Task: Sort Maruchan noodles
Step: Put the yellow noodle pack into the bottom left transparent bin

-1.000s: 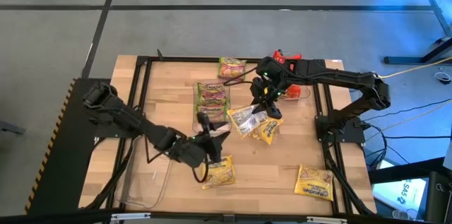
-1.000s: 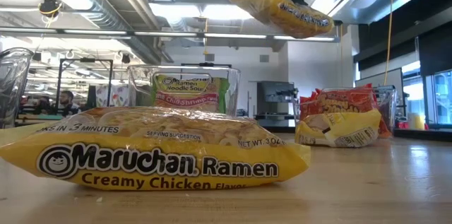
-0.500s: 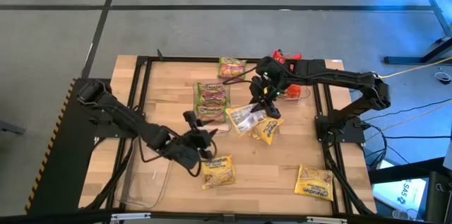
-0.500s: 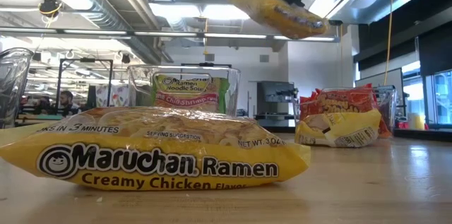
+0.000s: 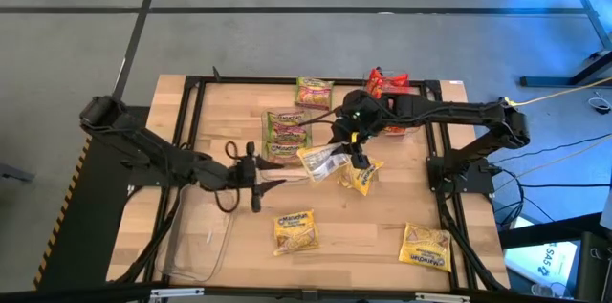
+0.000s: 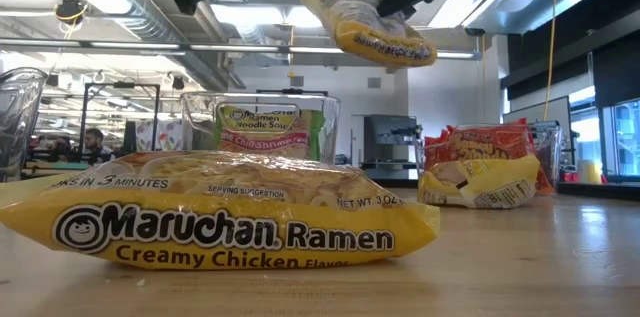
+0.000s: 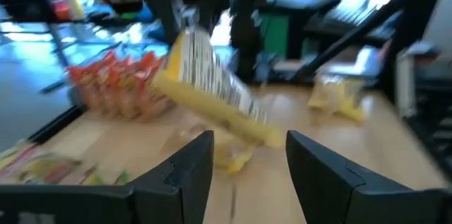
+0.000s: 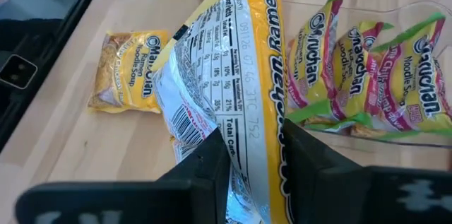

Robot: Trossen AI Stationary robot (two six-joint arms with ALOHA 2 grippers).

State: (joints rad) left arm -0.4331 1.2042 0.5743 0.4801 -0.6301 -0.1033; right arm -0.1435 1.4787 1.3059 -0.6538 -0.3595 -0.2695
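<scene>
My right gripper [image 5: 354, 150] is shut on a yellow Maruchan noodles packet [image 5: 325, 162] held above the table's middle; in the low view the packet [image 6: 372, 29] hangs high up. My left gripper [image 5: 273, 175] stands open and empty left of it, pointing toward the held packet [image 7: 212, 90]. Other yellow packets lie flat on the table at the near middle [image 5: 296, 229], near right [image 5: 426, 246] and under my right gripper [image 5: 365, 179]. Green packets [image 5: 285, 131] stand in a clear bin, and red ones [image 5: 387, 81] are at the far right. My right gripper pinches the yellow packet between its two fingers at one end [image 8: 247, 160], its printed back side toward the wrist camera. The fingers slant down from the table's right side. The packet is lifted clear and hangs tilted, its free end [image 6: 400, 52] lowest.
A single green packet [image 5: 314, 91] lies at the far edge. An empty clear bin [image 5: 206, 236] sits at the near left. The black frame rails [image 5: 196, 131] run along the table's sides. Bare wood shows between the near packets [image 5: 359, 236].
My left gripper has drawn back from the near-middle yellow packet toward the table's left and far side, rolling as it went and now lying about level; that packet stays on the table. My right gripper has shifted slightly left, and its packet now hangs more steeply.
</scene>
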